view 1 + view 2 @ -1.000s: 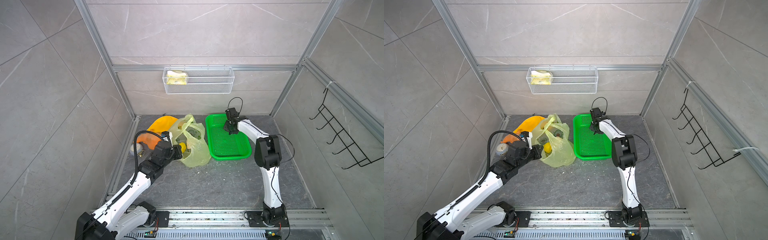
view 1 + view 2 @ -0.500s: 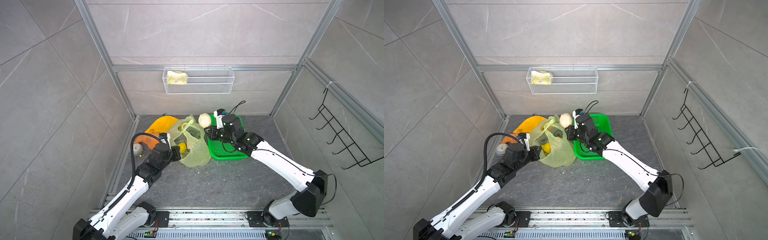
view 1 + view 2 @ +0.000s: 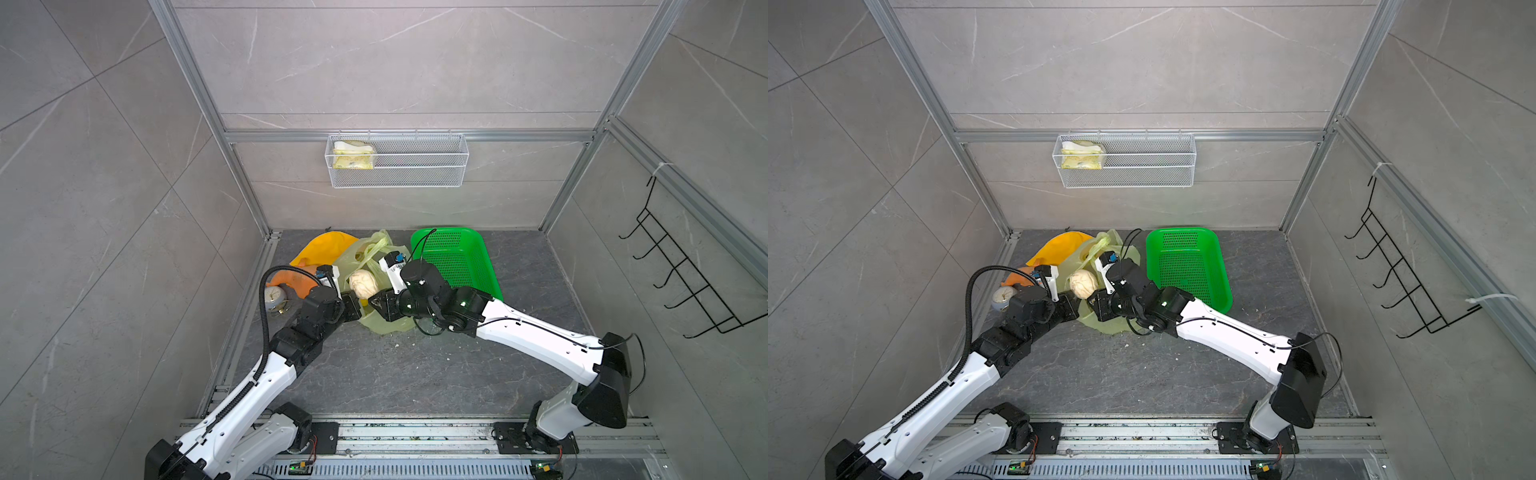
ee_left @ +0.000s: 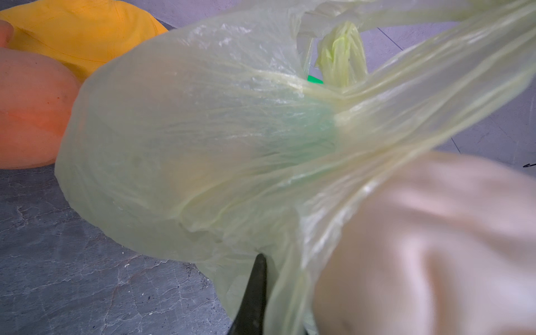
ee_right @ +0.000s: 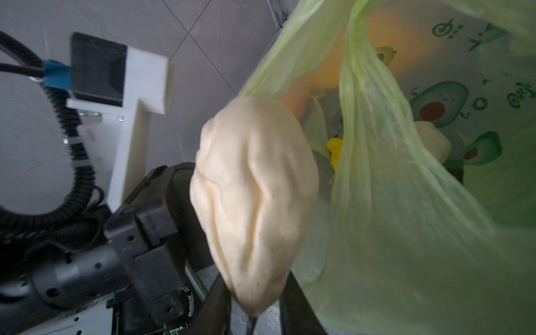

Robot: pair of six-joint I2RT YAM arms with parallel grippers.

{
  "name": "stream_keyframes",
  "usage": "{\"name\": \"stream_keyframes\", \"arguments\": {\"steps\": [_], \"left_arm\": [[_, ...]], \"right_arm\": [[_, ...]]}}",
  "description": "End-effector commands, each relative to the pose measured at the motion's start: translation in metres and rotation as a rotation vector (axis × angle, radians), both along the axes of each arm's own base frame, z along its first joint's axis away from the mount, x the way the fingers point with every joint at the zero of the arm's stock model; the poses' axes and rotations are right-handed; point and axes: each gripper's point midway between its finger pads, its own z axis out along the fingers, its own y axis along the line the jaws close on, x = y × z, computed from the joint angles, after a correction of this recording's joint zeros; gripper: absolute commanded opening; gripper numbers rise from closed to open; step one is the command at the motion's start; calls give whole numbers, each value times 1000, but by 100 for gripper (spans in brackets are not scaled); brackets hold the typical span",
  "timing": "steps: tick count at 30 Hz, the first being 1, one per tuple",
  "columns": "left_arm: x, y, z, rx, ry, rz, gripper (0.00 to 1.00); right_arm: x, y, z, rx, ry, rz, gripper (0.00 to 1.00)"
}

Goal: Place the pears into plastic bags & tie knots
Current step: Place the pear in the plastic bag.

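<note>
My right gripper [image 3: 367, 298] [image 5: 255, 301] is shut on the narrow end of a pale beige pear [image 3: 363, 282] [image 3: 1082, 284] [image 5: 255, 188]. It holds the pear at the mouth of the translucent yellow-green plastic bag [image 3: 386, 324] [image 4: 203, 145] [image 5: 406, 217]. My left gripper [image 3: 353, 309] is shut on the bag's near edge; one dark finger [image 4: 255, 290] shows against the film. In the right wrist view a yellow pear [image 5: 335, 148] and another beige pear [image 5: 432, 139] lie inside the bag. No knot shows.
A green tray [image 3: 457, 253] sits right of the bag. An orange gourd [image 3: 299, 282], a yellow cloth [image 3: 324, 249] and a small clock [image 3: 275, 297] lie to its left. A wire basket [image 3: 397, 166] hangs on the back wall, a hook rack [image 3: 681, 282] on the right wall.
My right arm swung from the green tray across to the bag, carrying the beige pear, and lifted it beside my left gripper. The left gripper kept its hold on the bag.
</note>
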Motion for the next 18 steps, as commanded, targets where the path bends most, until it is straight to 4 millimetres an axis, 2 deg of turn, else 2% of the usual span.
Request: {"name": "stream_keyframes", "arguments": {"steps": [1,2,3,5,8,10,11,14,16,18], "left_arm": [[-1,-1,15,-39,-47,0,0],[-1,-2,16,-40,-48,0,0],[-2,-1,17,-43,-51,0,0],[-2,-1,19,-47,-55,0,0],[-3,0,21,-53,-60,1,0],[-3,0,21,-55,-61,1,0],[-4,-1,21,-56,-60,-3,0],[-5,-1,22,-62,-61,-2,0],[-5,-1,21,-66,-60,-3,0],[-5,-2,22,-71,-60,-5,0]], "right_arm": [[22,5,1,-44,-42,-41,39],[27,5,-2,-65,-41,-56,50],[32,5,-3,-77,-45,-64,64],[40,4,-6,-92,-43,-78,78],[42,-2,0,-82,-44,-74,81],[38,-8,17,-46,-66,-63,81],[32,-14,32,-18,-89,-58,81],[22,-34,62,3,-154,-58,80],[23,-48,69,-34,-193,-82,81],[29,-61,66,-101,-225,-115,84]]}}
